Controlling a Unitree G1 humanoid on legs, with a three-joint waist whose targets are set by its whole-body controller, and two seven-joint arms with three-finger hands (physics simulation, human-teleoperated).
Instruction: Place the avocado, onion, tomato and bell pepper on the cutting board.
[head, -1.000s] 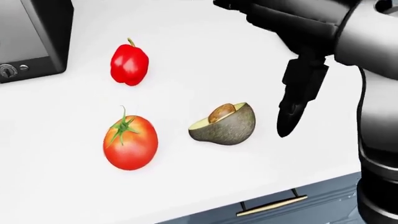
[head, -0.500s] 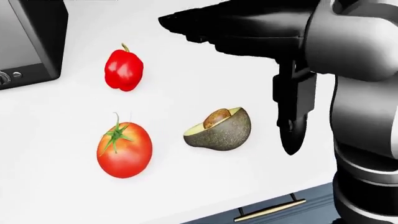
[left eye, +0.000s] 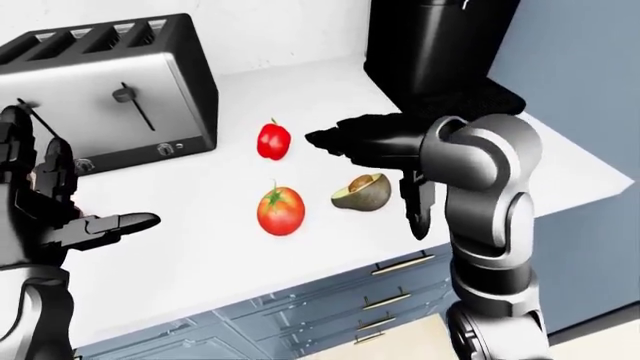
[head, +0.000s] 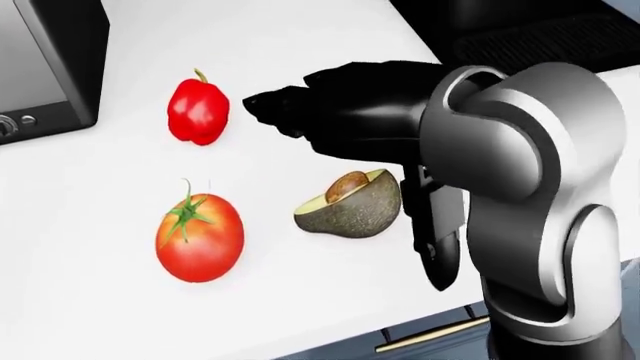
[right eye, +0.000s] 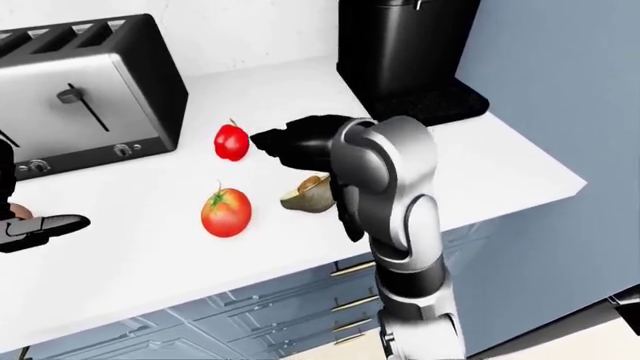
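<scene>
The right hand (head: 350, 127) hung spread and empty above the avocado (head: 350, 206), seemingly poised to grasp it; tomato (head: 199, 238) and bell pepper (head: 198, 109) lay left of the avocado.

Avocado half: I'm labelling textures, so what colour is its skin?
Dark olive-green, speckled skin on the avocado half, with pale yellow-green flesh and a brown pit; the head view shows it best.

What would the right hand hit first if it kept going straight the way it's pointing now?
Most likely the bell pepper. The right hand points toward the head view's left, level with the pepper, with bare counter between. Its height above the counter is unclear, so it might pass over.
</scene>
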